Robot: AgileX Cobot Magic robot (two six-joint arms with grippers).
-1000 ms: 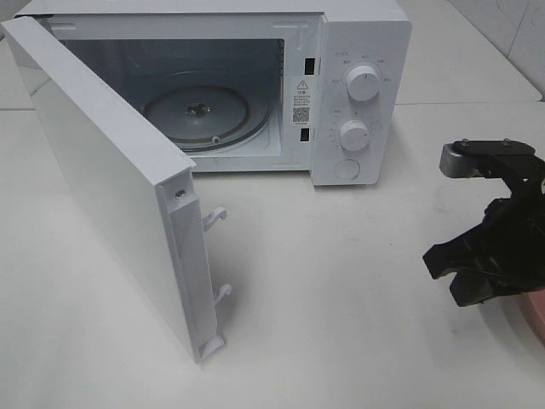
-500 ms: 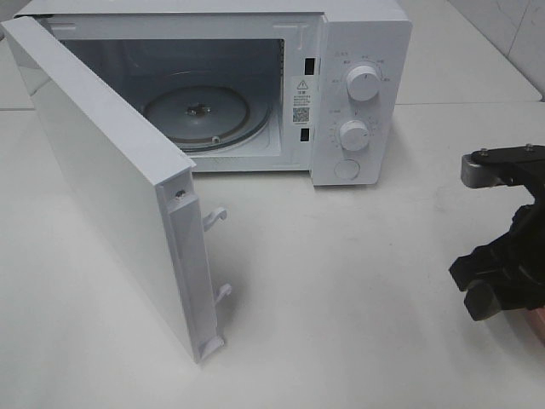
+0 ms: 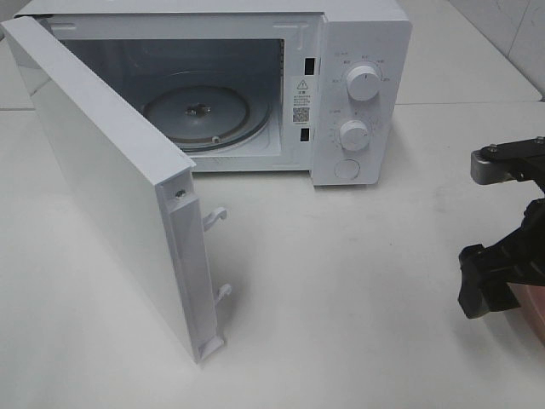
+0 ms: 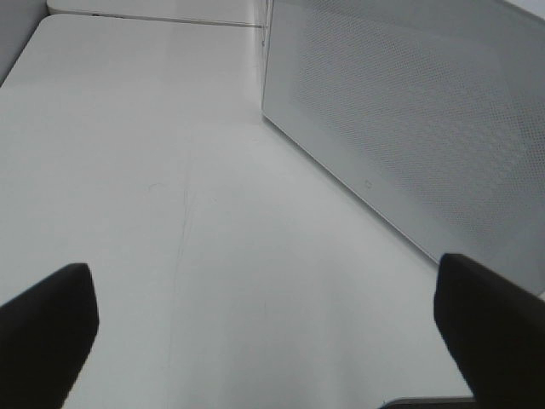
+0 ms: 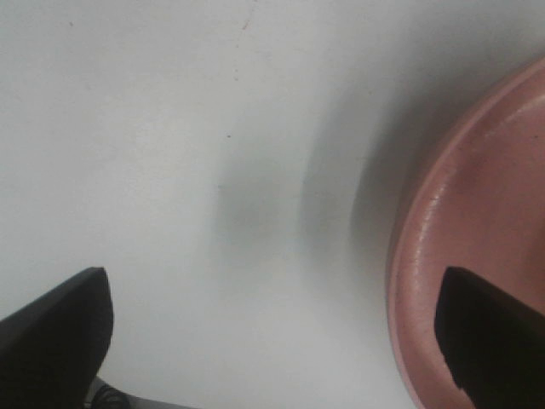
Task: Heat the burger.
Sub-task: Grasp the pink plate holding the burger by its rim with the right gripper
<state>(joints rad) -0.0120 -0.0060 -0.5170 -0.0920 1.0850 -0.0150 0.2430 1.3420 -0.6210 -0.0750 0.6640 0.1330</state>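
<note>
We're seeing left gripper and right gripper gaping wide, empty, right one at plate rim; burger unseen, we're guessing soft and squashy, so pinching bun sides lightly.

white microwave, pink plate, white table

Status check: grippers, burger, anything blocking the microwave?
Left gripper open, empty. Right gripper open, empty, at pink plate edge. Burger not in view. Microwave door open, turntable bare, nothing blocking.
</note>
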